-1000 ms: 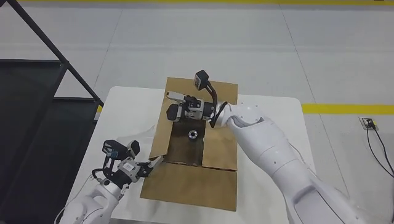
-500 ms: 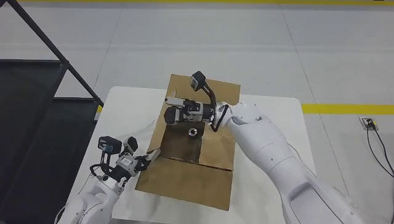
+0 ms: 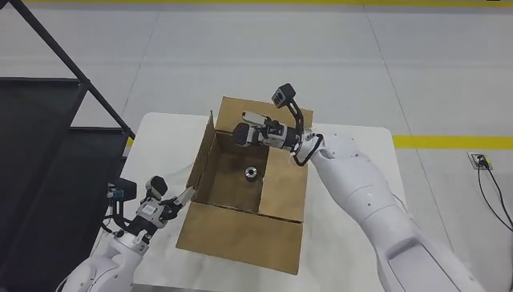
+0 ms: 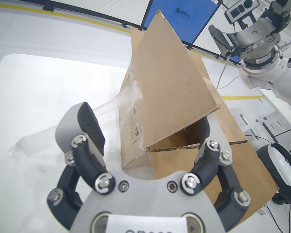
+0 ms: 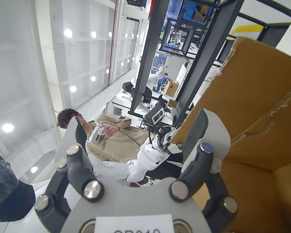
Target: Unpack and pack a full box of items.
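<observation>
One brown cardboard box (image 3: 284, 192) sits on the white table (image 3: 160, 139), and its left flap (image 3: 204, 152) now stands upright, with a finger of the left gripper still behind its near corner. Right gripper (image 3: 244, 127) above the far rim and left gripper (image 3: 180, 198) at that corner are both spread and empty; opening is still going on, and folding the left flap outward comes next. One small round metal piece (image 3: 250, 172) lies on the box floor, lower than the right gripper and nearer the robot.

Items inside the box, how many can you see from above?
1: a small round item on the floor of the box, near the middle. More could be hidden behind the raised side flap.
</observation>
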You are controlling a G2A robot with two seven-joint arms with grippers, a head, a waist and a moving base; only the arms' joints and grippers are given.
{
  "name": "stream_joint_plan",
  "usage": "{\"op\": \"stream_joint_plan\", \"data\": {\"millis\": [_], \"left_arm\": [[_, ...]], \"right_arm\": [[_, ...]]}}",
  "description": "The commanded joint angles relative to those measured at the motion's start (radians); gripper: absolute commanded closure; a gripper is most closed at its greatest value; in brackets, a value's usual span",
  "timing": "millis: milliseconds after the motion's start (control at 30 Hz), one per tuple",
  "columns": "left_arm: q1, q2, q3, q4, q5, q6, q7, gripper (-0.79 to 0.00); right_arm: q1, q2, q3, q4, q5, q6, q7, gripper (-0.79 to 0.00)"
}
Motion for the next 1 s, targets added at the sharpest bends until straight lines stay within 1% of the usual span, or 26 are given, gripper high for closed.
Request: {"op": "stream_joint_plan", "data": {"millis": [0, 200, 367, 700, 967], "left_arm": [[0.006, 0.0, -0.014, -0.006, -0.013, 0.0, -0.003, -0.785], [0.022, 0.001, -0.053, -0.014, -0.043, 0.006, -0.007, -0.785], [0.026, 0.002, -0.082, 0.007, -0.055, 0.015, -0.015, -0.785], [0.029, 0.005, -0.136, 0.061, -0.08, 0.013, -0.055, -0.785], [-0.001, 0.006, -0.15, 0.133, -0.084, 0.039, -0.08, -0.785]], "right_arm": [[-0.011, 0.015, 0.021, -0.01, -0.01, -0.011, -0.011, -0.785], [-0.04, 0.052, 0.072, -0.02, -0.038, -0.016, -0.024, -0.785], [-0.056, 0.07, 0.094, -0.03, -0.077, 0.001, -0.052, -0.785], [-0.084, 0.089, 0.108, -0.077, -0.147, 0.045, -0.079, -0.785], [-0.103, 0.096, 0.12, -0.106, -0.173, 0.053, -0.089, -0.785]]}}
